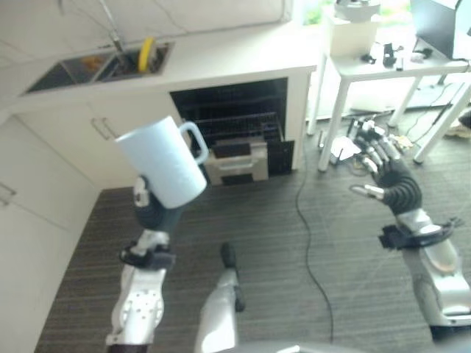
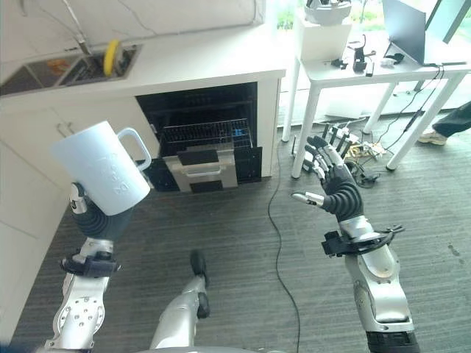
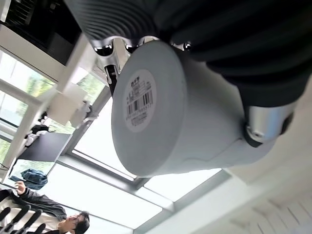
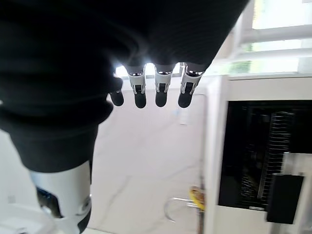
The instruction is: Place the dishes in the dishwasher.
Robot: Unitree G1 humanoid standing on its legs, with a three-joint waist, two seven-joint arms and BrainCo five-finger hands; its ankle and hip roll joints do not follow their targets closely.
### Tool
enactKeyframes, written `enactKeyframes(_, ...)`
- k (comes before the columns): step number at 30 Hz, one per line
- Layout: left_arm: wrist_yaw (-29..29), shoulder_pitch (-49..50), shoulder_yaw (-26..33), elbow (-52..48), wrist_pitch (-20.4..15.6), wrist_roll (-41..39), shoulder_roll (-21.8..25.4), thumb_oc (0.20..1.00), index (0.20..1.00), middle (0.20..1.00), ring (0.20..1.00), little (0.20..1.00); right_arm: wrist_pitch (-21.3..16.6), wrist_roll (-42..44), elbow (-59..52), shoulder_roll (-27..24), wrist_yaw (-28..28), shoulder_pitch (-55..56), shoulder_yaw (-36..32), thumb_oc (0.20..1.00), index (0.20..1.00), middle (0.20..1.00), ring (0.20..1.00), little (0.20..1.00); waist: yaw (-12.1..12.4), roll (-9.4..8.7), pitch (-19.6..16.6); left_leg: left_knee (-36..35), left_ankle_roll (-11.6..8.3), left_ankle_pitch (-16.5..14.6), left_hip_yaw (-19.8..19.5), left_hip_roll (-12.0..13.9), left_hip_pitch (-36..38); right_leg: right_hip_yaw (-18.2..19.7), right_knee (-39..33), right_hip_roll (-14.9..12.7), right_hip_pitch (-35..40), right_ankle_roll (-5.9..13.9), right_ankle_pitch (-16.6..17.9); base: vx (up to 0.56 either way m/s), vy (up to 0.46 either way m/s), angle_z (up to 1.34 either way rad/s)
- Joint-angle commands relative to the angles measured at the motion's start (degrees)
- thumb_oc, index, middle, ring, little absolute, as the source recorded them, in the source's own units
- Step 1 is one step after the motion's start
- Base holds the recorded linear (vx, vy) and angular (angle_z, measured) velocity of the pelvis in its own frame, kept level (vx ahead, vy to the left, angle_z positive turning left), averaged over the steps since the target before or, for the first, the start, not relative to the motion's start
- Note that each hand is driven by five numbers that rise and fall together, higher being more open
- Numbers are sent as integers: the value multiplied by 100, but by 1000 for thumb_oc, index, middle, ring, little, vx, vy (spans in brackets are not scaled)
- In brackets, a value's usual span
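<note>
The pale blue mug (image 2: pixel 101 169) is held up in the air by the left hand (image 1: pixel 149 208), well in front of the open dishwasher (image 2: pixel 207 140) under the counter (image 2: pixel 213 62). The left wrist view shows the hand's dark cover and fingers wrapped round the mug's body, with the flat base and its barcode sticker facing the camera.

It looks like a stiff, matte plastic piece: light, smooth enough to slip, and unlikely to chip if knocked against the wire rack (image 2: pixel 208 134). The grip round the barrel seems a sound place to hold it; the handle (image 2: pixel 137 150) stays free.

The mug is tilted, its long axis leaning, the top end up and towards the robot's left, the base down towards the hand. The handle points towards the dishwasher side.

The right hand (image 2: pixel 333 179) hangs empty to the right, its fingers spread wide, near a white table (image 2: pixel 383 70).
</note>
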Motion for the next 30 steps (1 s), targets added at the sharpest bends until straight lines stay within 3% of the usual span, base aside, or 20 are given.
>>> enactKeyframes(1,-225,-383,188,-644,-400,-250,355,200,200,200,200,200,-260,339,-753,-190,158,-137,-134,1000,1000,1000,1000,1000,-24,190,-379,-577,-1142,738,-166,897,2032,-348,-285,-853,-759,391,301,286,324,-18)
enactKeyframes(7,-82,-773,280,-671,-20,-117,459,200,200,200,200,200,-267,265,-904,-4,-17,-17,-160,1000,1000,1000,1000,1000,115,-4,-552,-577,-888,418,-209,494,2196,-562,-50,-1281,-647,742,297,230,241,-22)
enactKeyframes(8,-70,-916,238,-660,128,-73,496,200,200,200,200,200,-232,160,-899,132,-108,-123,-80,1000,1000,1000,1000,1000,213,-98,-596,-577,-712,310,-255,290,2240,-669,108,-1463,-651,868,332,232,249,113)
enactKeyframes(12,-23,-937,212,-765,226,3,512,200,200,200,200,200,-218,1,-880,272,-176,-168,28,1000,1000,1000,1000,1000,297,-179,-613,-577,-502,208,-338,47,2289,-606,513,-1585,-763,918,523,146,191,56)
enactKeyframes(15,-49,-917,208,-782,168,93,556,200,200,200,200,200,-277,16,-840,345,-189,-122,46,1000,1000,1000,1000,1000,254,-186,-601,-577,-323,113,-473,-149,2399,-355,1367,-1445,-1194,879,725,96,133,28)
enactKeyframes(16,-25,-921,204,-796,130,128,550,200,200,200,200,200,-275,12,-836,354,-169,-128,54,1000,1000,1000,1000,1000,222,-169,-589,-577,-327,80,-487,-158,2455,-331,1350,-1428,-1333,847,727,147,18,-2)
enactKeyframes(17,51,-1038,160,-772,21,109,593,200,200,200,200,200,-348,-23,-780,337,-151,-153,96,1000,1000,1000,1000,1000,112,-100,-525,-577,-402,30,-571,-139,2540,-297,612,-1306,-1581,755,634,112,-46,-18)
enactKeyframes(19,96,-1084,131,-739,-54,107,618,200,200,200,200,200,-339,-68,-748,351,-142,-224,149,1000,1000,1000,1000,1000,42,-92,-457,-577,-406,-32,-587,-145,2613,-279,560,-1310,-1816,749,871,100,-89,-25)
enactKeyframes(20,127,-1112,133,-704,-103,38,687,200,200,200,200,200,-321,-78,-692,322,-165,-330,198,1000,1000,1000,1000,1000,50,-66,-408,-577,-402,-53,-571,-105,2641,-291,585,-1288,-1856,766,825,84,-116,-7)
enactKeyframes(24,192,-1170,-42,-780,14,217,554,200,200,200,200,200,-234,-108,-694,243,-404,-458,192,1000,1000,1000,1000,1000,144,-133,-429,-577,-442,-32,-496,-42,2601,-517,200,-1244,-1599,767,777,26,-179,11)
enactKeyframes(30,255,-1139,-45,-769,14,170,577,200,200,200,200,200,-59,-31,-756,165,-469,-394,162,1000,1000,1000,1000,1000,100,-127,-545,-577,-512,-116,-356,31,2679,-591,-185,-1188,-1274,710,723,3,-86,11)
